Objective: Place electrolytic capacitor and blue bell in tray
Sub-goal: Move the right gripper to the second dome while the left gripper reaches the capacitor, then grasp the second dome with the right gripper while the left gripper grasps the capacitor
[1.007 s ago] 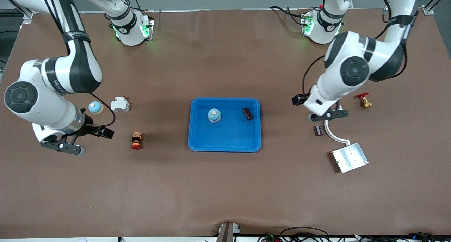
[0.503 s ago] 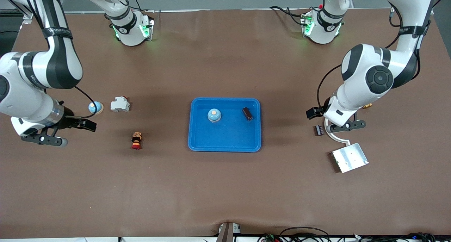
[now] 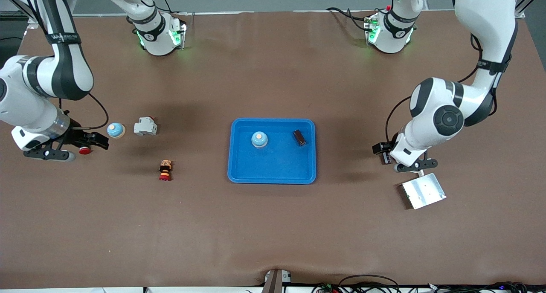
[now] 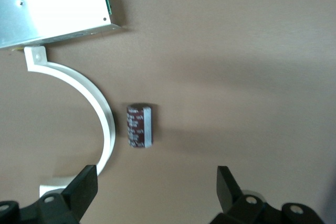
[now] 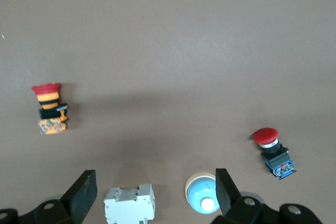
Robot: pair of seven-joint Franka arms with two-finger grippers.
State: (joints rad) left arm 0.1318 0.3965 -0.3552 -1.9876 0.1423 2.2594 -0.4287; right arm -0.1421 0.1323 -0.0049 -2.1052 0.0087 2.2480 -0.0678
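The right end effector point(image 3: 64, 150) hangs wide open and empty over the counter point(image 3: 273, 224) near a second bell point(image 3: 115, 130). The tray point(image 3: 273, 173) holds a blue bell point(image 3: 259, 139) and a capacitor point(image 3: 299, 137) — well apart. The left end effector point(image 3: 411, 164) is wide open too, empty, over another capacitor point(image 4: 139, 125).

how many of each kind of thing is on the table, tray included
blue bells: 2
electrolytic capacitors: 2
red push buttons: 2
circuit breaker: 1
blue tray: 1
metal plate with white bracket: 1
brass valve with red handle: 1
total: 10

Bright blue tray point(image 3: 271, 173), brown table point(image 3: 273, 224)
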